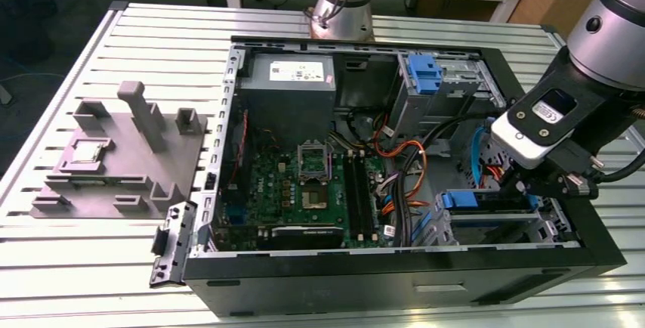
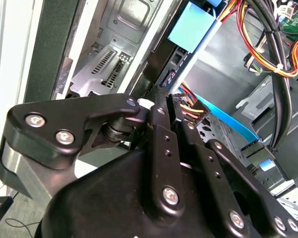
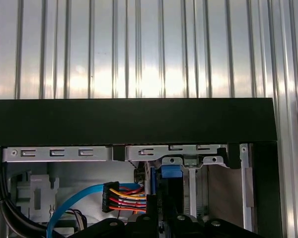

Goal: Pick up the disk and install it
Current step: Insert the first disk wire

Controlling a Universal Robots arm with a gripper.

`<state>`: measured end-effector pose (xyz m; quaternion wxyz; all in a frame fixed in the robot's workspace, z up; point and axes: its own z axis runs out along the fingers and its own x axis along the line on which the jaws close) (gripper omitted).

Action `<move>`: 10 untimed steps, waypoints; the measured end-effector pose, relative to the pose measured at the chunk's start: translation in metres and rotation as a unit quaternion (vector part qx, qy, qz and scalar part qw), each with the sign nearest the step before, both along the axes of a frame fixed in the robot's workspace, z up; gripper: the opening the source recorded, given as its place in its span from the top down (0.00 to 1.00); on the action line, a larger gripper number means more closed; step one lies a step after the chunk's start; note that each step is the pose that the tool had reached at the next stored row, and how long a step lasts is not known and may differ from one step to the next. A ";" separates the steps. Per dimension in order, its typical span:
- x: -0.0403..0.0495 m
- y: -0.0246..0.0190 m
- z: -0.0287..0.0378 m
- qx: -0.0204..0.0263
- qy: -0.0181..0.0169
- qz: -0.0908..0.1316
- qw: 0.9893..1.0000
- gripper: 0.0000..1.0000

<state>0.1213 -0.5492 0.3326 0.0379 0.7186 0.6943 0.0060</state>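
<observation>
My exterior view looks down at an angle, well back, on the whole open computer case (image 1: 403, 154) lying on the slatted table (image 1: 101, 267). Both wrist views sit close inside the case's drive corner, each looking past the gripper's black linkage (image 2: 164, 163), and both show the blue data cable (image 3: 79, 198) and coloured power wires (image 3: 124, 198).

Black computer case (image 1: 403, 271), green motherboard (image 1: 292, 192), blue drive carrier (image 1: 473, 201), ribbed silver table (image 1: 151, 33).

Light: you get bright overhead light | Glare: hot streaks on the ribbed tabletop (image 1: 121, 260) | Shadow: computer case (image 1: 403, 286) interior stays dim | Focus: gripper (image 2: 159, 106) linkage looms slightly soft up close
</observation>
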 end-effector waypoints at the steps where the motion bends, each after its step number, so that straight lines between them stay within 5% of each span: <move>1: 0.0000 0.0000 -0.0002 0.000 0.000 0.000 1.000 0.83; 10: 0.0000 -0.0011 -0.0033 0.000 0.000 -0.001 1.000 0.83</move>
